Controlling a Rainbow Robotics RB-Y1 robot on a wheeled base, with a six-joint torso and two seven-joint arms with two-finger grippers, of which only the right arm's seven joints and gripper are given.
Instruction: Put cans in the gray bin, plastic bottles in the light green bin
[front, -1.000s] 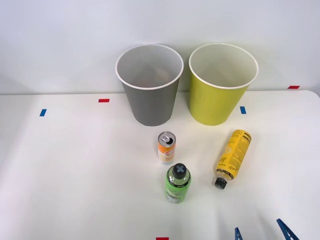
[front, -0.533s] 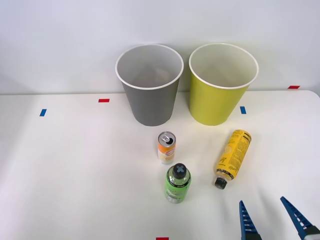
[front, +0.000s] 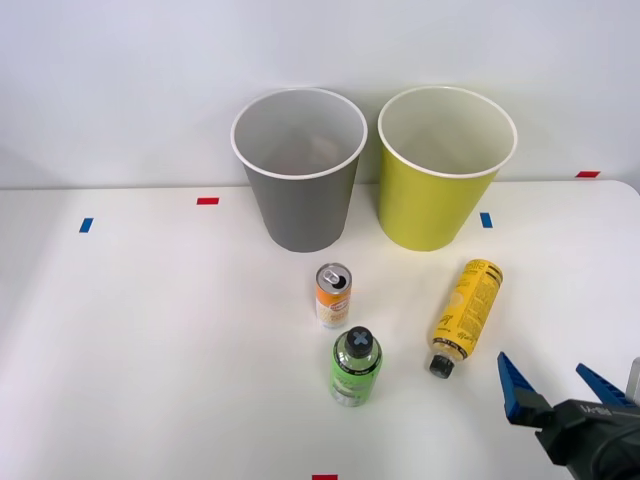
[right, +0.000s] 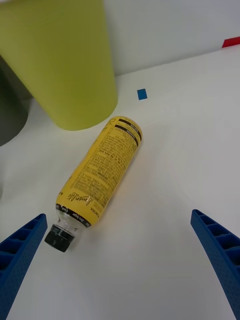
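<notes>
White desk (front: 150, 350), front view. Blue tape mark (front: 86, 225) near the left edge; red tape mark (front: 207, 201) further in.

Gray bin (front: 300, 175) stands upright at the back of the desk, white rim, mouth open to the camera. Just beside it on the right, not touching, the light green bin (front: 442, 170), also upright.

In front of the gray bin: orange-and-white can (front: 333, 295), upright, silver pull-tab top showing. Just in front of the can, the green bottle (front: 355, 366), upright with its dark cap toward the camera; apart from the can by a thin gap.

Right of those two: yellow bottle (front: 465, 313) lying on its side, black print up, dark cap pointing toward the near edge, base pointing toward the light green bin. A small blue tape mark (front: 486, 220) sits on the desk just right of that bin's foot; a red one (front: 588, 174) by the far right edge.

Right claw (front: 560, 385) at the lower right, above the desk, near the yellow bottle's cap end but apart from it. Fingers spread wide, nothing between them. Wrist view: both ribbed blue fingers (right: 20, 255) at the corners, bottle lying ahead, bare desk between.
</notes>
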